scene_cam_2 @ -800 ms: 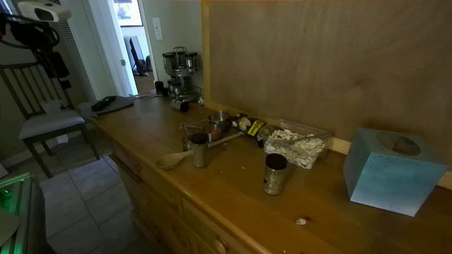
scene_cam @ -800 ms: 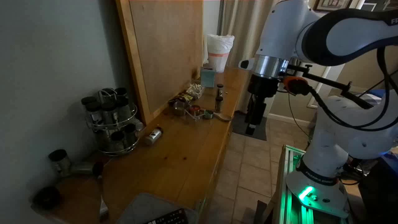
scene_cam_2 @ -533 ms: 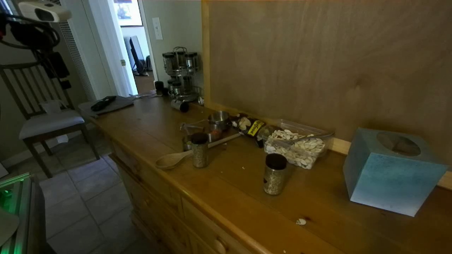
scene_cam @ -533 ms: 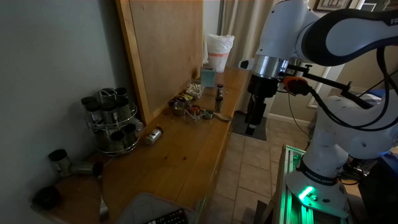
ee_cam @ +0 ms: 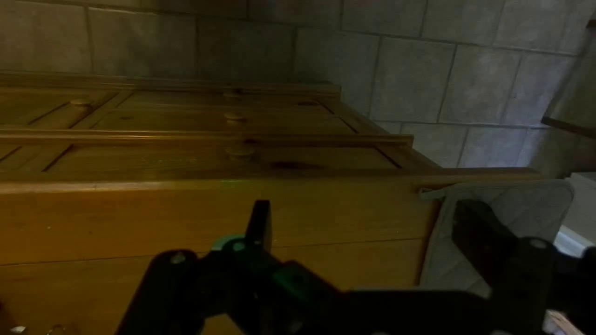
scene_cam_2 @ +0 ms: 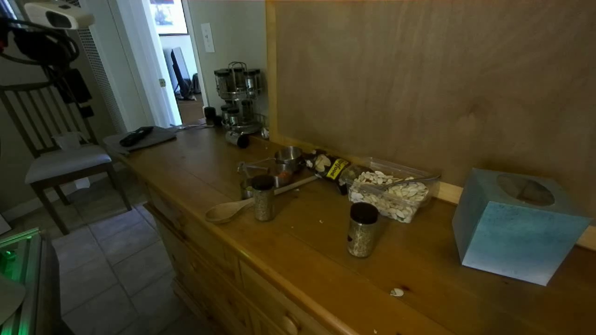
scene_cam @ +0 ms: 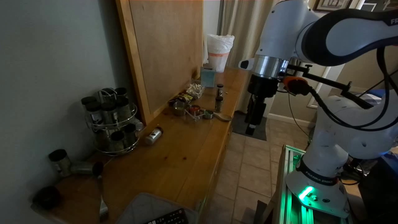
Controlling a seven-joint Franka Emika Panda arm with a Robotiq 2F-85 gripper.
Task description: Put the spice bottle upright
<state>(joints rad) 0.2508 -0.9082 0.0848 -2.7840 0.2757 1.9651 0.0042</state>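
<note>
Working the rig remotely, I logged the bottle (scene_cam: 152, 137) on its side on the desk (scene_cam: 174, 177), just right of the rack (scene_cam: 115, 153). In an exterior view its dark cap (scene_cam: 159, 129) pointed to the far right and its pale label (scene_cam: 154, 134) showed. At the near left a jar (scene_cam: 82, 168) also lay on its side, beside a standing one; whether those two touched I could not establish.

The jaws hung from the arm (scene_cam: 276, 37), pointing down, well apart from the bottle. In the wrist view I recorded them as spread: one at left before the desk, one at right before the mat (ee_cam: 535, 200).

Other items, as found. A metal utensil (scene_cam: 103, 209) lay at the near left, and a remote (scene_cam: 172, 217) rested on the mat. In an exterior view, two jars (scene_cam_2: 362, 235) with dark caps stood upright, apart from each other. A spoon (scene_cam_2: 223, 212) lay beside the left one, its handle running behind that jar. Metal cups (scene_cam_2: 291, 163) sat close to the spoon, and a packet (scene_cam_2: 336, 168) lay to their right. A blue box (scene_cam_2: 507, 242) stood right of both jars.
</note>
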